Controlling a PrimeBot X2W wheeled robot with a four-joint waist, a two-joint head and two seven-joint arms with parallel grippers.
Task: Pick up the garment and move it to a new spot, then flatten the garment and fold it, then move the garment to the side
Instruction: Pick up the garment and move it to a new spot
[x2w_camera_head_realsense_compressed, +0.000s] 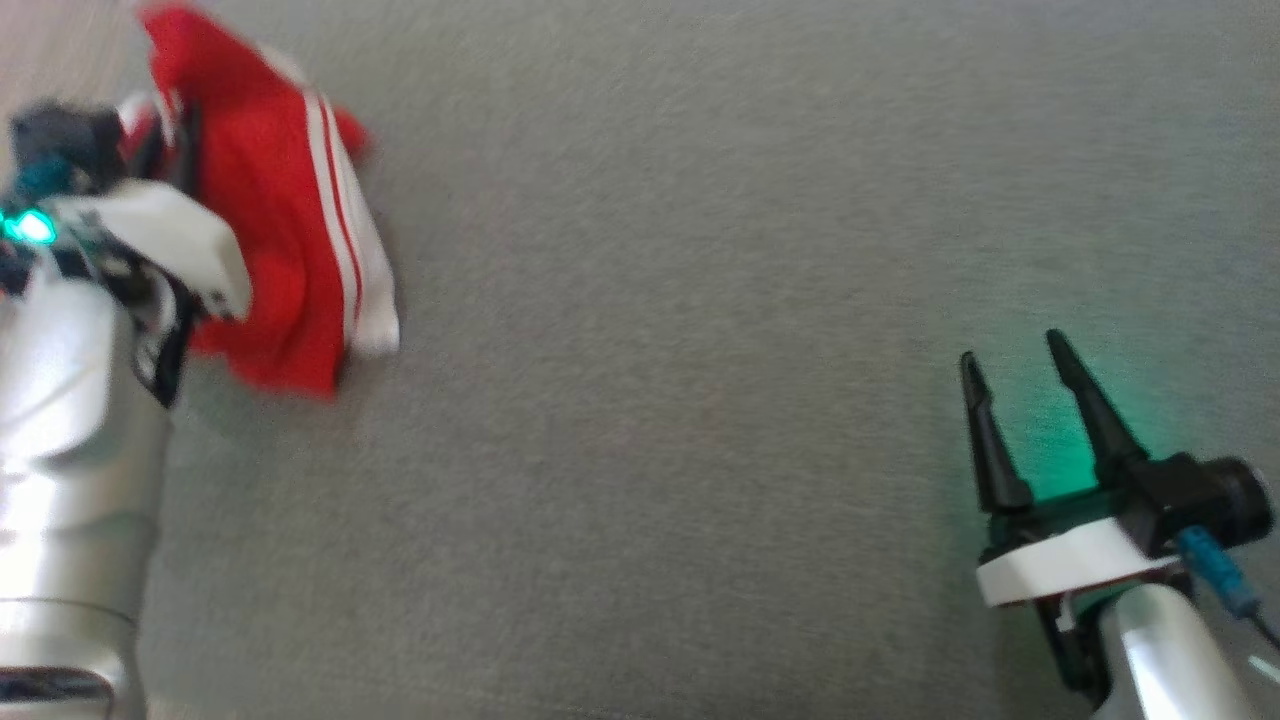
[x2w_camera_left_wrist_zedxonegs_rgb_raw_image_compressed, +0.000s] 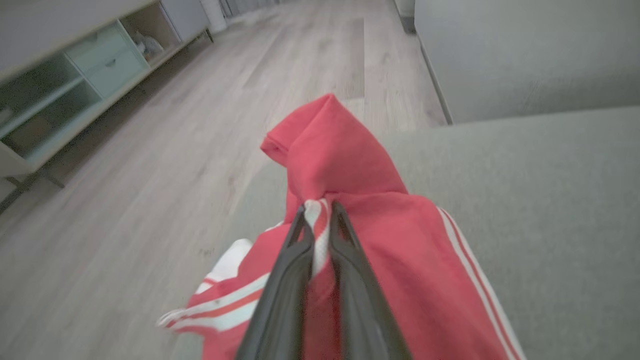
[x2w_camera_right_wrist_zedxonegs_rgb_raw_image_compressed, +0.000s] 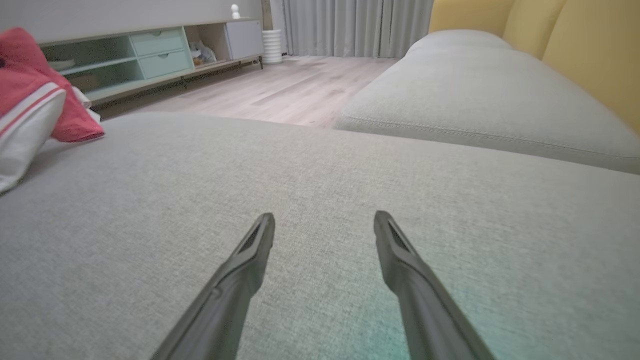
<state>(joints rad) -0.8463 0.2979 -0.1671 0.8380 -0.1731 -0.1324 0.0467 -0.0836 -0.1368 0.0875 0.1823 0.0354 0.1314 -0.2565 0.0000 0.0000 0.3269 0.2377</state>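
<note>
The garment (x2w_camera_head_realsense_compressed: 290, 230) is red with white stripes and hangs bunched at the upper left of the grey cushion (x2w_camera_head_realsense_compressed: 700, 350). My left gripper (x2w_camera_left_wrist_zedxonegs_rgb_raw_image_compressed: 318, 212) is shut on a pinch of its striped fabric, and the garment (x2w_camera_left_wrist_zedxonegs_rgb_raw_image_compressed: 360, 210) drapes around the two dark fingers. In the head view the left wrist covers the pinched spot. My right gripper (x2w_camera_head_realsense_compressed: 1015, 365) hovers open over the cushion at the lower right, with nothing between its fingers. In the right wrist view the right gripper (x2w_camera_right_wrist_zedxonegs_rgb_raw_image_compressed: 324, 222) points across bare cushion, and the garment (x2w_camera_right_wrist_zedxonegs_rgb_raw_image_compressed: 35, 105) lies at the far left.
The cushion's left edge drops to a pale wooden floor (x2w_camera_left_wrist_zedxonegs_rgb_raw_image_compressed: 150, 150). A low cabinet with mint drawers (x2w_camera_right_wrist_zedxonegs_rgb_raw_image_compressed: 150, 50) stands across the floor. A second grey seat cushion (x2w_camera_right_wrist_zedxonegs_rgb_raw_image_compressed: 475, 100) and yellow backrests (x2w_camera_right_wrist_zedxonegs_rgb_raw_image_compressed: 575, 45) lie beyond the right gripper.
</note>
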